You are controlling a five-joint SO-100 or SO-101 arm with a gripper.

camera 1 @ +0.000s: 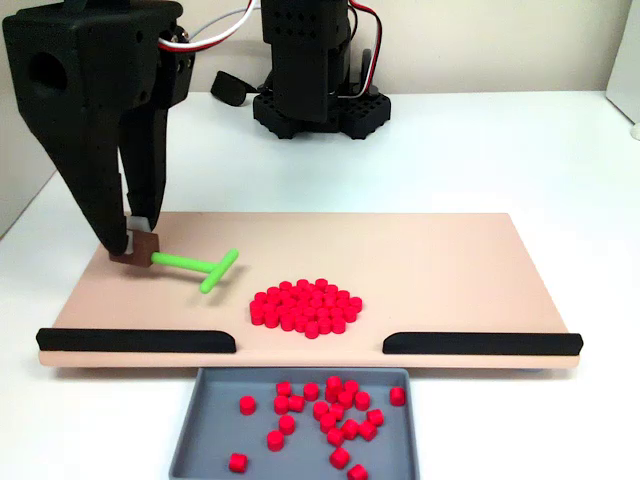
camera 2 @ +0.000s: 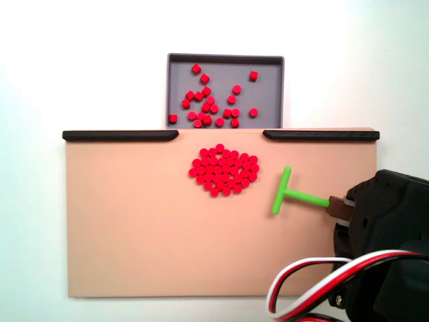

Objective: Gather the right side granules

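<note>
- Where the black arm reaches down at the left of a fixed view, the gripper is seen closed on the brown block at the end of the green T-shaped stick, low over the left part of the tan board.
- The stick is held just above the board, with its crossbar turned toward the granules and kept apart from them by a strip of bare board.
- The granules are packed as one dense red oval patch on the board, near its front edge and in line with the gap between the two black rails.
- Below that gap, off the board's front edge, a grey tray is set, and loose red pellets are scattered inside it.
- The arm's black base is placed behind the board, on the white table.
- In another fixed view the board is seen from above: the tray lies at its top edge, the granules lie just below the rail gap, and the stick lies to their right.
- At the right edge of that view, the gripper is seen clamped on the stick's brown end, with red, white and black wires looped below it.
</note>
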